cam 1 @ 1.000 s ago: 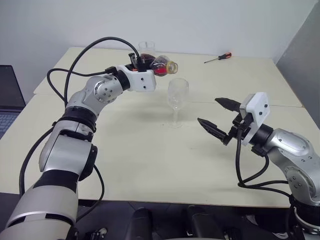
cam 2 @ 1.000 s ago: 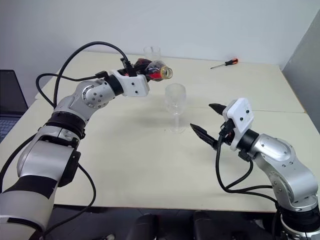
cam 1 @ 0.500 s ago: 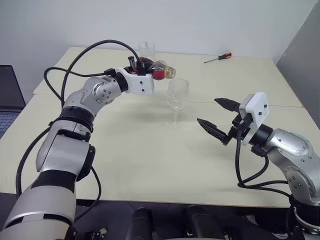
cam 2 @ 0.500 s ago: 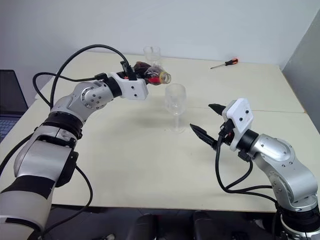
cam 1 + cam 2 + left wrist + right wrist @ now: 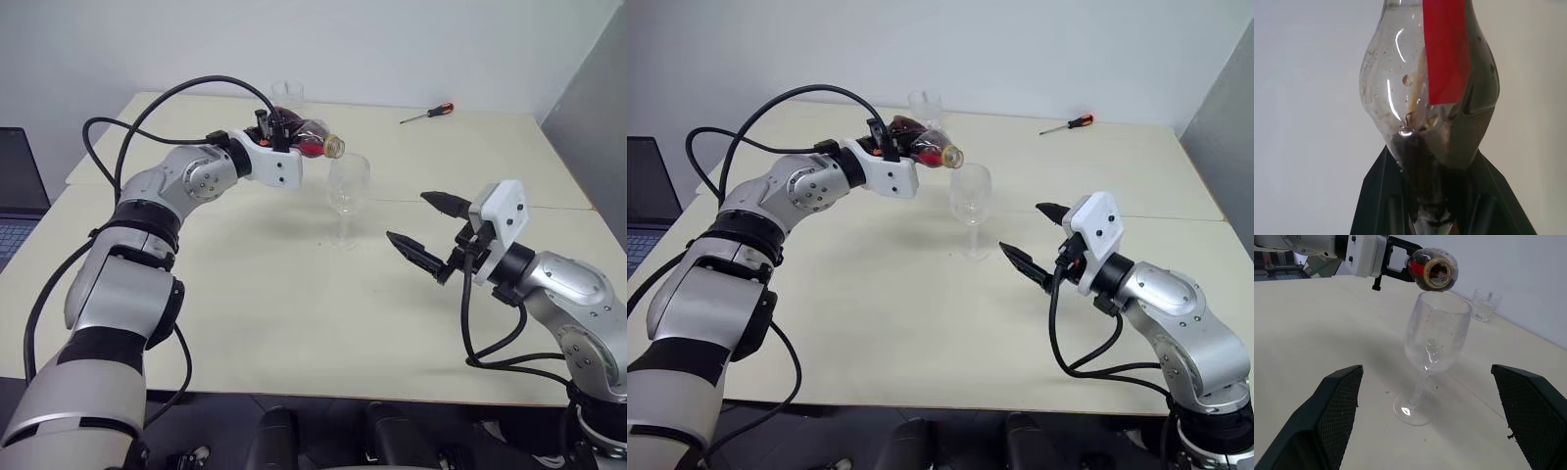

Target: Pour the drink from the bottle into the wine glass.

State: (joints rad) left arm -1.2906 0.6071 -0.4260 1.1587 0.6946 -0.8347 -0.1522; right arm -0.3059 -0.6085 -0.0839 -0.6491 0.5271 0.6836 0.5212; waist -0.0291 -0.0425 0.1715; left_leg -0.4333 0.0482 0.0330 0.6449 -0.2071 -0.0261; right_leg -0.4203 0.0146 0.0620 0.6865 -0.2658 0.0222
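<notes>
Sideways, bottle (image 5: 306, 136) mouth points at wine glass (image 5: 348, 186).

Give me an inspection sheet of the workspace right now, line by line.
Surface: pale table, seam across it.
Job's things: bottle tipped on its side, mouth open beside the wine glass rim; drink inside bottle; glass upright, looks empty.
Clutter: tumbler and screwdriver at far side.
Grippers: left gripper shut on bottle; right gripper open, apart from glass.
Cables: black cable looping over left arm; another under right arm.
Surroundings: laptop at left edge; plain wall.
</notes>
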